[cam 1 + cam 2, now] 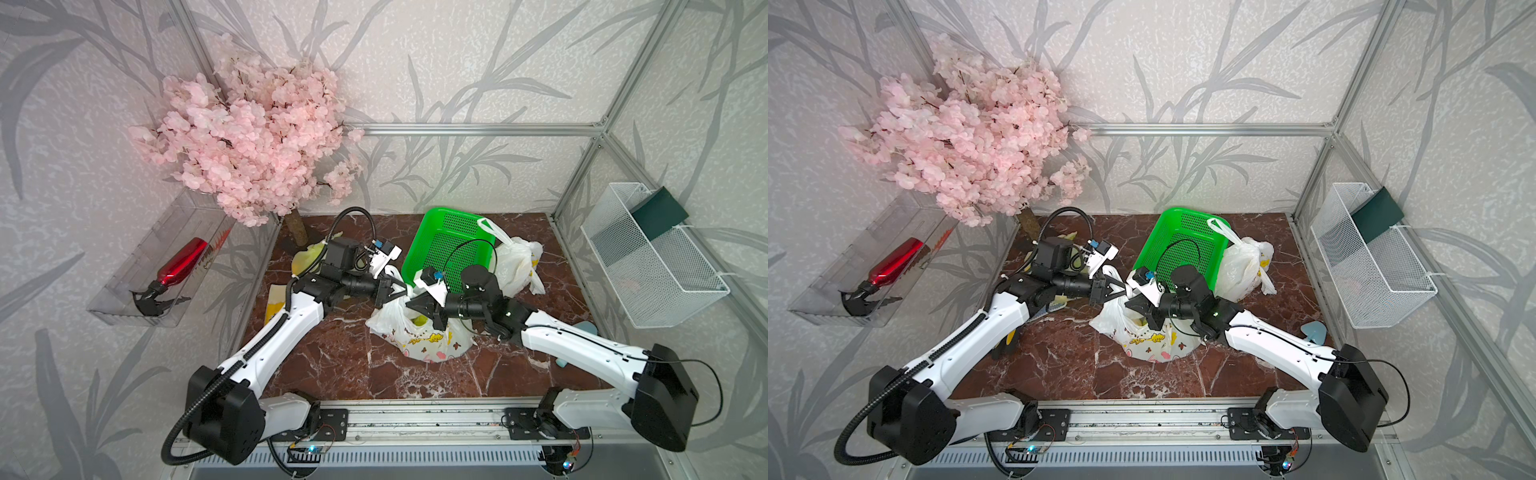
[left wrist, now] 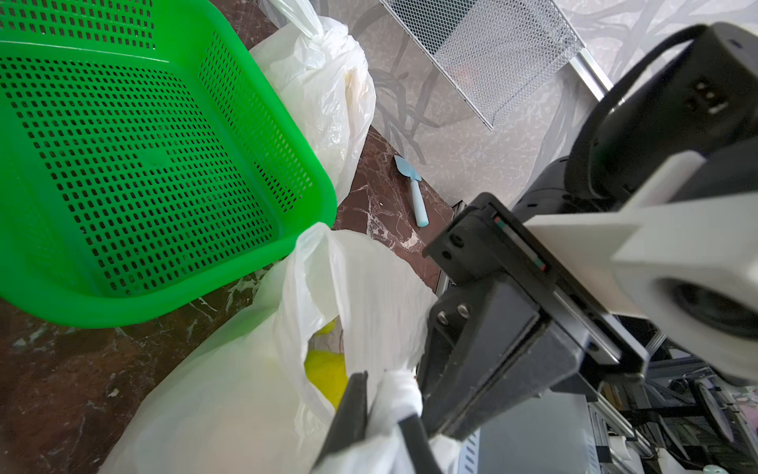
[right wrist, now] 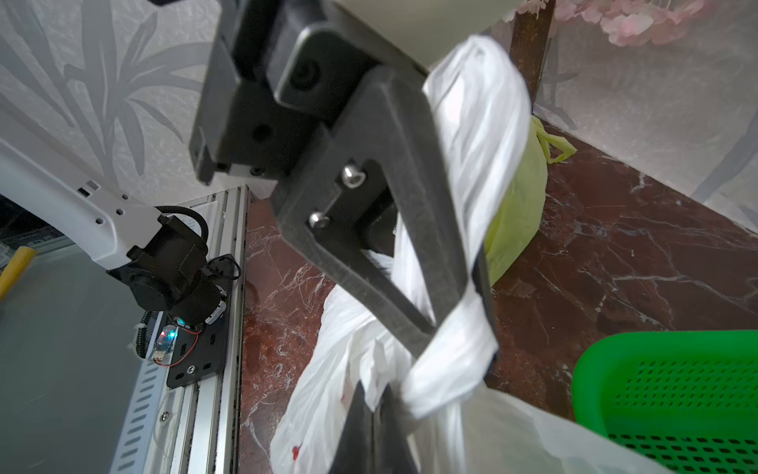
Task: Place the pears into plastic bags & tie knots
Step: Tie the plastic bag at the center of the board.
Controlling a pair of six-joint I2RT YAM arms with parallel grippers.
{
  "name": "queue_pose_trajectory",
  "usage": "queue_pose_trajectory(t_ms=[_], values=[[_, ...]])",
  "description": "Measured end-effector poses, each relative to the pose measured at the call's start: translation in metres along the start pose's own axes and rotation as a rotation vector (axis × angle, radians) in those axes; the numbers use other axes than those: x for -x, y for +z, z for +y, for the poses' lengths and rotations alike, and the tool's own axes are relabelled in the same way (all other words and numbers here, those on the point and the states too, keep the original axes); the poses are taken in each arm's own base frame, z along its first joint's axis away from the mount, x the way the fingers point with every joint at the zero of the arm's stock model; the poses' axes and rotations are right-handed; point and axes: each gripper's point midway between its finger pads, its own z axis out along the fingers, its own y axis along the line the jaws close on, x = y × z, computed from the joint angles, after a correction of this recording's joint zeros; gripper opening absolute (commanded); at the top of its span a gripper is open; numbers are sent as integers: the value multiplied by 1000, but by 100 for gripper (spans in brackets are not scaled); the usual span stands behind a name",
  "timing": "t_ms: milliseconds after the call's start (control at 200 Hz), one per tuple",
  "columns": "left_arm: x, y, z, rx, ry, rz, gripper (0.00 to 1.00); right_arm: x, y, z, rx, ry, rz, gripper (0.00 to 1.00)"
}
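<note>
The white bag (image 1: 419, 340), pear (image 2: 324, 369) inside, sits at frame centre in both top views; we judge its knot (image 3: 443, 381) half made, the next move calling for the handles (image 3: 476, 143) pulled apart. The right gripper (image 3: 371, 414) clenches one handle; the right wrist view shows the other wound round the left gripper (image 3: 461, 332), which has plastic between its fingers.

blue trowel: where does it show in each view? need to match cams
Top view: blue trowel at the table's right edge, middle hidden behind the right arm.
Top view: blue trowel in the same spot, blade showing above the arm.
Left wrist: lying on the marble beside the wall.
Right wrist: not in it.
Shared landmark: green basket, seen in all four.
</note>
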Motion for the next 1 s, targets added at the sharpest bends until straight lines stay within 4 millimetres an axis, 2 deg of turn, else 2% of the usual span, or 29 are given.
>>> queue_pose_trajectory(t_ms=[135, 305, 505, 700, 765, 820, 885, 1000], values=[[-7, -3, 1, 5, -9, 22, 21, 0, -3, -3, 11, -3, -3, 0], [-4, -4, -3, -22, -23, 12, 30, 0, -3, 5, 55, -3, -6, 0], [-1, -4, -10, -63, -29, 0, 33, -4, -1, 10, 74, -5, -3, 0], [-5, -1, -11, -78, -41, 5, 35, -13, 5, 7, 71, 0, 13, 0], [-5, 0, -12, -76, -33, 8, 31, -15, 6, 6, 72, -1, 19, 0], [-7, 1, -10, -67, -31, 15, 24, -16, 7, 6, 72, -2, 21, 0], [-9, 2, -8, -53, -26, 22, 11, -17, 7, 6, 72, -4, 24, 0], [-10, 3, -2, -12, -8, 25, 1, -20, 7, 6, 73, -5, 35, 0]])
